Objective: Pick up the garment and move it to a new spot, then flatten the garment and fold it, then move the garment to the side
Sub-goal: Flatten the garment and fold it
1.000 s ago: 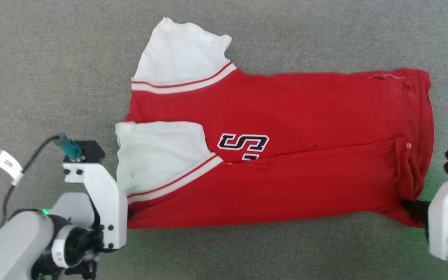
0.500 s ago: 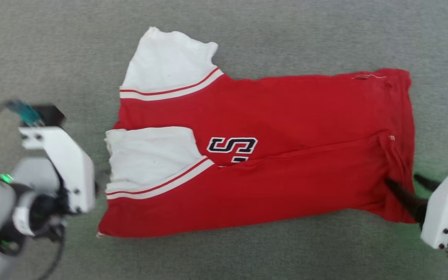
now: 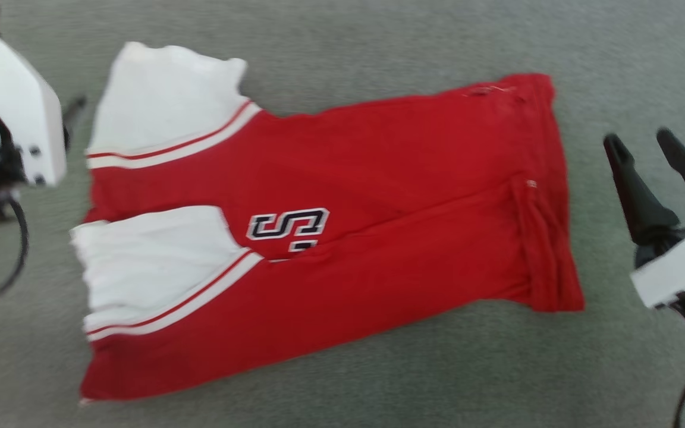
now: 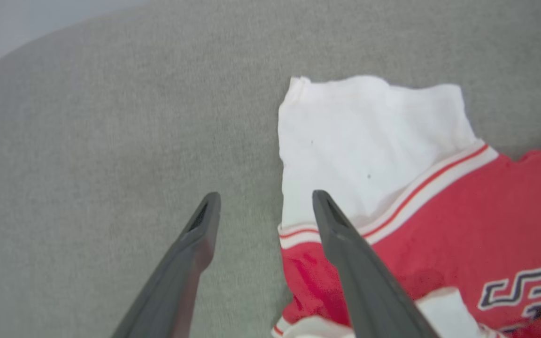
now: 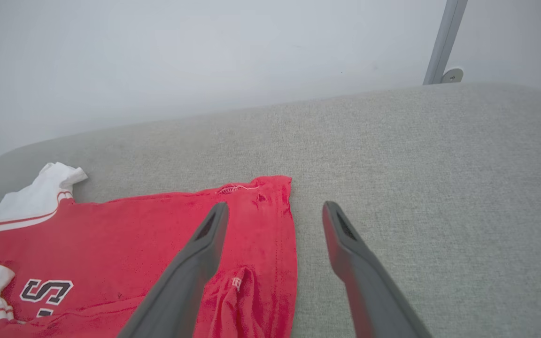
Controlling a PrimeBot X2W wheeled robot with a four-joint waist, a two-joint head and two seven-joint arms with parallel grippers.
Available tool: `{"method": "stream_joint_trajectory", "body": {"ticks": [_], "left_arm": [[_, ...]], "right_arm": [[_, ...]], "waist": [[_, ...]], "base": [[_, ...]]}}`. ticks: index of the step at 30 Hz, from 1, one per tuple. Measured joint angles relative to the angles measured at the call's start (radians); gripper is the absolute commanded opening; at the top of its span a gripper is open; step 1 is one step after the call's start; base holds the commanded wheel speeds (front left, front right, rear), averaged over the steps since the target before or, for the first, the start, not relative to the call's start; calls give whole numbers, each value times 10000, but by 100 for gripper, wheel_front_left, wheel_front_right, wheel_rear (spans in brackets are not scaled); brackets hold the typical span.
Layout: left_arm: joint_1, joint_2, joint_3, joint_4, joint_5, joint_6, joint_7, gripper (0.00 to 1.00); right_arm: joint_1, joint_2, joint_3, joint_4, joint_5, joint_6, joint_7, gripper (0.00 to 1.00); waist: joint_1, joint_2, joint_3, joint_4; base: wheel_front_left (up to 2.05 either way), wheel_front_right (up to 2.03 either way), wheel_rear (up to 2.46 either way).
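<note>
Your garment lies flat, near half folded over, white sleeve on top; left tool, right tool both spread, empty.

Your head camera looks nearly straight down on the garment, far enough off to hold all of it on the grey surface. Your left wrist camera sits close, facing along the left gripper over the sleeve end. Your right wrist camera looks along the right gripper across the hem end to a pale wall. All three share the letter S.
</note>
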Motion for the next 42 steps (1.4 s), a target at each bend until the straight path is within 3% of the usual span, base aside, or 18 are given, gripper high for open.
{"method": "stream_joint_trajectory", "body": {"ticks": [3, 6, 12, 17, 18, 19, 28, 35, 40, 41, 42], "left_arm": [[-969, -236, -84, 1306, 341, -642, -372, 100], [-1494, -499, -138, 2449, 368, -865, -443, 100], [-2282, -988, -299, 4429, 464, -1162, -460, 100], [-2974, -1269, -364, 5549, 476, -1160, -198, 100], [-3092, -1337, -364, 5716, 445, -1177, -36, 87], [-3222, -1392, -311, 5919, 314, -1114, 167, 0], [-3995, -2146, -562, 6395, 280, -1400, 332, 0], [-4429, -2723, -767, 6798, 351, -1739, -21, 0], [-4548, -3026, -844, 7058, 353, -1896, -337, 0], [-4568, -3085, -863, 7106, 357, -1931, -401, 0], [-4581, -3145, -876, 7150, 364, -1954, -497, 0]], "right_arm": [[-373, 165, 437, 291, -13, 0, -963, 100], [-566, 226, 769, 487, -6, 0, -1429, 100], [-947, 215, 1197, 909, 123, 0, -1898, 100], [-1368, -86, 1561, 1269, 309, 0, -1689, 100], [-1461, -153, 1639, 1396, 357, 0, -1547, 100], [-1594, -291, 1843, 1526, 383, 0, -1373, 100], [-4148, -1221, 2859, 3532, 502, 0, 282, 100], [-6147, -1601, 3856, 5747, 244, 0, 1783, 100], [-7029, -1787, 4518, 6531, 554, -8, 3208, 100], [-7154, -1914, 4704, 6562, 573, -8, 3423, 43], [-7279, -2027, 4865, 6571, 568, -6, 3647, 0]], "waist": [[0, 0, 252, -528], [0, 0, 458, -900], [0, 0, 908, -1516], [0, 1, 1246, -1776], [0, 1, 1302, -1794], [0, 1, 1351, -1804], [0, 1, 1664, -1387], [1, 1, 1808, -888], [1, 1, 1841, -612], [0, 1, 1838, -561], [0, 1, 1830, -511]], "base": [[0, 0, 0], [0, 0, 0], [0, 0, 0], [0, 0, 0], [0, 0, 0], [0, 0, 0], [0, 0, 0], [0, 0, 0], [0, 0, 0], [0, 0, 0], [0, 0, 0]]}}
